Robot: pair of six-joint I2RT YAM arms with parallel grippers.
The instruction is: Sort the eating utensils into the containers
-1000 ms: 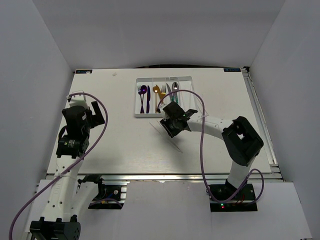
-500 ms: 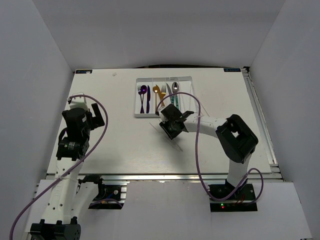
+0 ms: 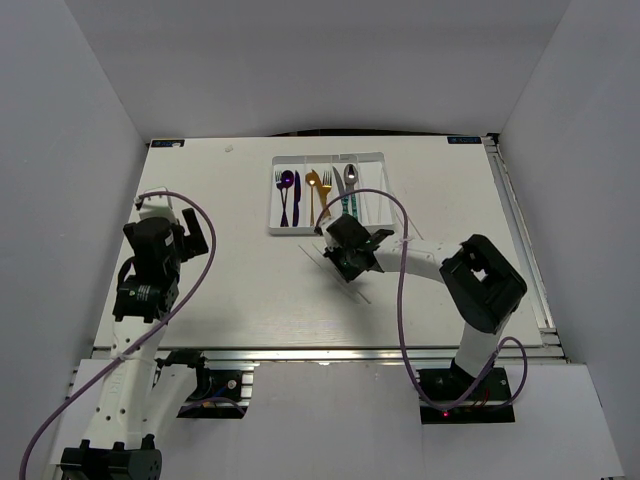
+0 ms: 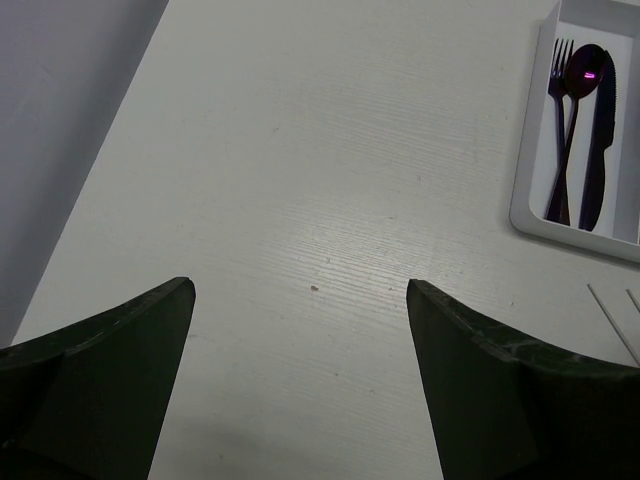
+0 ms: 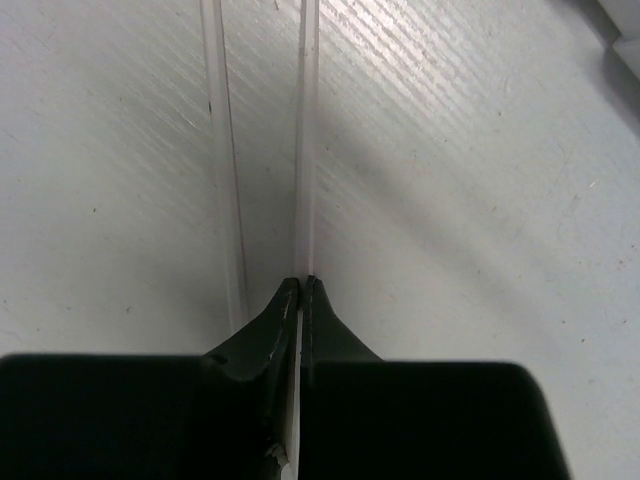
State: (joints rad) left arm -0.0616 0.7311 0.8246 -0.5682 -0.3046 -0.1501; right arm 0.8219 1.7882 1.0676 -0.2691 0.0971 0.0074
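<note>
Right pincer, low centre of its wrist view: shut on one white chopstick, tips pressed down at the table, since a stick this thin lies flat and gives no other hold. Its twin lies just left, apart, untouched. Tray, upper centre of the top view, holds cutlery. Left pincer hangs open at the left, clear of my reach.

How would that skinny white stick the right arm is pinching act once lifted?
The chopstick looks long and very thin, so probably light and slightly bendy. The shut jaws pinch it at one narrow spot, so it might swivel. Its smooth, glossy surface could make it slip.
</note>
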